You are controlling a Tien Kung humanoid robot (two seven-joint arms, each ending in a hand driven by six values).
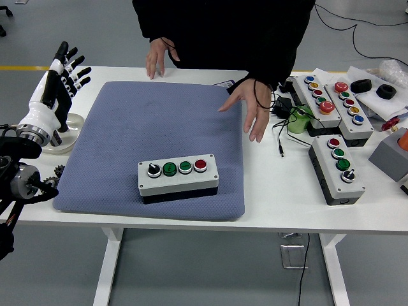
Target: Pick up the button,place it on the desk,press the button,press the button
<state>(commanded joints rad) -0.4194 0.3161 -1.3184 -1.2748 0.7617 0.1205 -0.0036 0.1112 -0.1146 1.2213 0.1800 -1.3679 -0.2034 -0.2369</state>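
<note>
A grey button box (178, 177) lies flat on the blue mat (127, 134), near its front edge. It carries a black knob, two green buttons and a red button in a row. My left hand (65, 73) is raised at the table's left edge, fingers spread and holding nothing, well to the left of the box. My right hand is out of view. A person stands at the far side with one hand (159, 57) on the table's far edge and the other hand (250, 105) resting on the mat's right edge.
More button boxes (338, 167) (317, 95) (349, 107) lie on the table's right side with loose black cables (280, 137). A white round base (67, 131) stands left of the mat. A grey block (390, 156) and black parts sit at the far right.
</note>
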